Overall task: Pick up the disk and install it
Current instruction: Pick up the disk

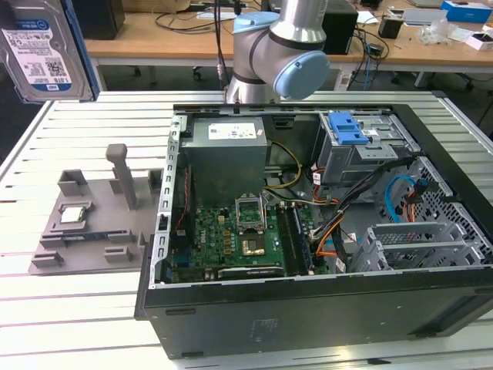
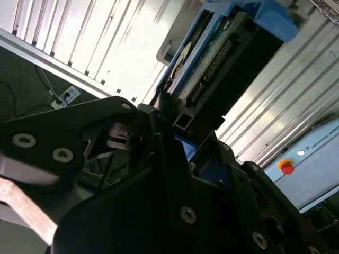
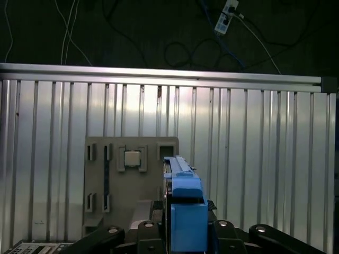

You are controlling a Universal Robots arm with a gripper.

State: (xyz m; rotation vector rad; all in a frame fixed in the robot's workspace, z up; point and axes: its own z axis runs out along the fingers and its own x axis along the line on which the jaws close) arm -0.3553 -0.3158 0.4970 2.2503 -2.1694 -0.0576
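Observation:
The disk (image 1: pixel 42 50) hangs in the air at the exterior view's upper left, its blue-and-white label facing the camera and a blue rail along its side. In both wrist views it is edge-on: the blue carrier (image 3: pixel 184 209) stands upright between dark fingers (image 3: pixel 148 226), and its connector edge (image 2: pixel 212 58) faces the second wrist camera. My gripper (image 3: pixel 184 214) is shut on the disk, well above the slatted table and off to the side of the open computer case (image 1: pixel 308 316).
A grey fixture plate (image 1: pixel 85 231) with a small square chip (image 1: pixel 73 216) lies on the slatted table (image 1: pixel 77 308) beside the case. Inside the case are the power-supply box (image 1: pixel 227 150), motherboard (image 1: pixel 239 239), cables and a drive cage with a blue latch (image 1: pixel 347 127).

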